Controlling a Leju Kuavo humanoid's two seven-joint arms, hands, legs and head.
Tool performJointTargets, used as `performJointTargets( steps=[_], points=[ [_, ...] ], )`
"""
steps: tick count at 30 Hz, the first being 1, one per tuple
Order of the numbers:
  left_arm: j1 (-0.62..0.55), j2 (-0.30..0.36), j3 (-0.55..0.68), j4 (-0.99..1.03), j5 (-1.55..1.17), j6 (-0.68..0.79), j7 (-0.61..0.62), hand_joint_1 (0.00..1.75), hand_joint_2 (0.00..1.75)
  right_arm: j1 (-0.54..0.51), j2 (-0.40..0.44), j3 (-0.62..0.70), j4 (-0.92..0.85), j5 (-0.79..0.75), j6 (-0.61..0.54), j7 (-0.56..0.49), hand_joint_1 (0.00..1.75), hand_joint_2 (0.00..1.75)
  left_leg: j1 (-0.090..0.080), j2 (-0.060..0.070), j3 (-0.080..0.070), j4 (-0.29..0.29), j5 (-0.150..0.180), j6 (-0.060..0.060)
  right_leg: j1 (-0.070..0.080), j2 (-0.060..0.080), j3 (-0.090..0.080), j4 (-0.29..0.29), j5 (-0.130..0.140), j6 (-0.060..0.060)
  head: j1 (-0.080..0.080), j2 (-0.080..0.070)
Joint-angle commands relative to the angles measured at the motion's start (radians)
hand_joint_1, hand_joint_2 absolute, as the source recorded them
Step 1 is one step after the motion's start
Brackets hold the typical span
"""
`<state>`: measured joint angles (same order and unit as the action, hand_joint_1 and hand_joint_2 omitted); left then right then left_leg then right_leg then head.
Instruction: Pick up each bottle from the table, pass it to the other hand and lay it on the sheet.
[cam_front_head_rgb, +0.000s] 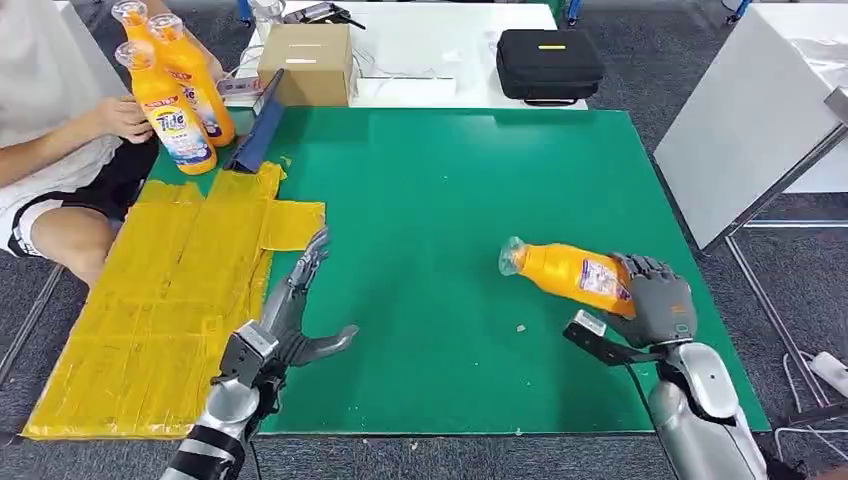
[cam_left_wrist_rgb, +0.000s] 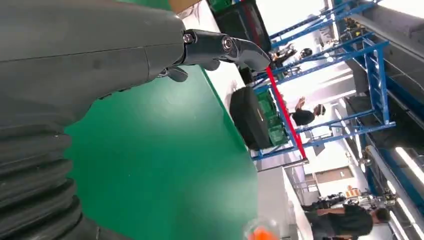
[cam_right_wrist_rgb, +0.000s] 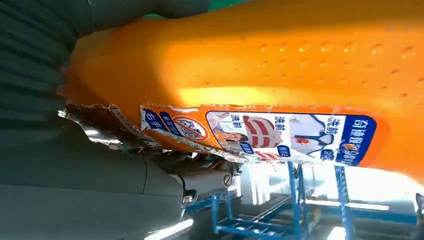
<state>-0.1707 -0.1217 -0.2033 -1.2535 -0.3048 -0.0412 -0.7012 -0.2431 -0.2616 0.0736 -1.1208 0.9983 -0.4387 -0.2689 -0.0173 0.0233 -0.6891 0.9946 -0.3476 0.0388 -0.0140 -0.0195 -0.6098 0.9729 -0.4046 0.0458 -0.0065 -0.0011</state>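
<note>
My right hand (cam_front_head_rgb: 655, 297) grips the base end of an orange detergent bottle (cam_front_head_rgb: 570, 270), held on its side above the green table (cam_front_head_rgb: 420, 190), its clear cap pointing left. In the right wrist view the bottle (cam_right_wrist_rgb: 280, 80) is close up, its torn label showing. My left hand (cam_front_head_rgb: 295, 310) is open, fingers spread, at the edge of the yellow sheet (cam_front_head_rgb: 170, 300), well left of the bottle. Its fingers (cam_left_wrist_rgb: 220, 47) reach over green mat in the left wrist view. At the far left corner three orange bottles stand upright beside a person's hand (cam_front_head_rgb: 120, 118).
A cardboard box (cam_front_head_rgb: 310, 60) and a black case (cam_front_head_rgb: 550, 62) stand on the white table behind. A blue flat object (cam_front_head_rgb: 258, 130) leans near the sheet's far end. A white board (cam_front_head_rgb: 750, 120) stands at the right. A person sits at the left.
</note>
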Motion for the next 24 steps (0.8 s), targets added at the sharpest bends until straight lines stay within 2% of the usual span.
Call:
performJointTargets(
  steps=[1,2,3,4,7,8,11,12,13,14,15,17,18,24],
  points=[
    [-0.037,0.003,-0.004,0.076,0.000,0.001,0.003,0.00,1.75,-0.052,0.094,-0.061,0.072,-0.013,-0.036,-0.009,1.75,1.75,0.002,-0.001,0.010,0.001,-0.005,-0.005,0.001,0.003,0.010,0.000,-0.004,-0.003,0.000,0.000],
    [-0.038,0.002,-0.005,0.079,-0.001,0.002,0.003,0.00,1.75,-0.054,0.103,-0.067,0.069,-0.016,-0.048,-0.015,1.75,1.75,0.002,-0.002,0.009,0.001,-0.005,-0.004,0.001,0.003,0.009,0.000,-0.003,-0.003,0.000,0.000],
    [-0.046,-0.003,-0.009,0.092,-0.003,0.003,0.003,0.00,1.75,-0.060,0.152,-0.103,0.031,-0.058,-0.116,-0.037,1.75,1.75,0.002,-0.002,0.009,0.002,-0.005,-0.005,0.001,0.003,0.009,0.000,-0.003,-0.003,0.000,0.000],
    [-0.053,-0.008,-0.014,0.102,-0.005,0.005,0.003,0.00,1.75,-0.061,0.180,-0.111,0.000,-0.084,-0.134,-0.052,1.75,1.75,0.001,-0.002,0.004,0.000,-0.002,-0.003,0.000,0.002,0.005,-0.001,-0.001,-0.002,0.000,0.000],
    [-0.067,-0.019,-0.027,0.129,-0.009,0.013,0.003,0.00,1.75,-0.031,0.252,-0.123,-0.117,-0.204,-0.134,-0.085,1.75,1.75,0.002,0.000,0.009,0.003,-0.006,-0.006,0.001,0.006,0.009,0.002,-0.004,-0.004,0.000,0.000],
    [-0.070,-0.021,-0.029,0.137,-0.010,0.011,0.003,0.00,1.75,-0.023,0.267,-0.120,-0.143,-0.245,-0.118,-0.095,1.75,1.75,0.001,0.000,0.004,0.001,-0.003,-0.004,0.001,0.004,0.003,0.001,-0.002,-0.002,0.000,0.000],
    [-0.083,-0.029,-0.035,0.164,-0.014,0.004,0.003,0.00,1.75,-0.014,0.319,-0.119,-0.188,-0.403,-0.048,-0.144,1.75,1.75,0.001,-0.001,0.007,0.001,-0.004,-0.004,0.001,0.003,0.006,0.001,-0.003,-0.003,0.000,0.000],
    [-0.089,-0.033,-0.036,0.173,-0.014,0.001,0.003,0.00,1.75,-0.017,0.345,-0.123,-0.198,-0.495,0.001,-0.173,1.75,1.75,0.002,-0.001,0.009,0.002,-0.006,-0.005,0.001,0.004,0.008,0.001,-0.004,-0.004,0.000,0.000],
    [-0.095,-0.038,-0.035,0.182,-0.007,-0.007,0.003,0.00,1.75,-0.024,0.361,-0.112,-0.194,-0.557,0.066,-0.182,1.75,1.75,0.002,-0.001,0.004,0.001,-0.003,-0.004,0.001,0.002,0.004,0.000,-0.002,-0.002,0.000,0.000],
    [-0.104,-0.043,-0.037,0.194,-0.008,-0.010,0.003,0.00,1.75,-0.037,0.383,-0.097,-0.181,-0.592,0.104,-0.186,1.75,1.75,0.002,-0.001,0.007,0.001,-0.005,-0.005,0.001,0.003,0.007,0.001,-0.004,-0.003,0.000,0.000],
    [-0.111,-0.047,-0.040,0.202,-0.009,-0.014,0.003,0.00,1.75,-0.047,0.399,-0.084,-0.169,-0.620,0.134,-0.190,1.75,1.75,0.001,0.000,0.004,0.000,-0.002,-0.003,0.001,0.003,0.003,0.000,-0.002,-0.002,0.000,0.000],
    [-0.126,-0.055,-0.047,0.215,-0.010,-0.022,0.003,0.00,1.75,-0.080,0.430,-0.051,-0.113,-0.658,0.186,-0.189,1.75,1.75,0.002,0.001,0.008,0.002,-0.006,-0.005,0.001,0.005,0.007,0.002,-0.004,-0.003,0.000,0.000],
    [-0.132,-0.059,-0.050,0.219,-0.011,-0.024,0.003,0.00,1.75,-0.092,0.446,-0.039,-0.087,-0.681,0.204,-0.198,1.75,1.75,0.001,0.001,0.004,0.001,-0.002,-0.003,0.001,0.004,0.003,0.000,-0.001,-0.002,0.000,0.000],
    [-0.147,-0.059,-0.059,0.215,-0.011,-0.025,0.007,0.00,1.75,-0.133,0.502,0.069,0.035,-0.666,0.222,-0.204,1.75,1.75,0.003,0.002,0.007,0.001,-0.004,-0.004,0.002,0.006,0.006,0.000,-0.002,-0.003,0.000,0.000]
  ],
)
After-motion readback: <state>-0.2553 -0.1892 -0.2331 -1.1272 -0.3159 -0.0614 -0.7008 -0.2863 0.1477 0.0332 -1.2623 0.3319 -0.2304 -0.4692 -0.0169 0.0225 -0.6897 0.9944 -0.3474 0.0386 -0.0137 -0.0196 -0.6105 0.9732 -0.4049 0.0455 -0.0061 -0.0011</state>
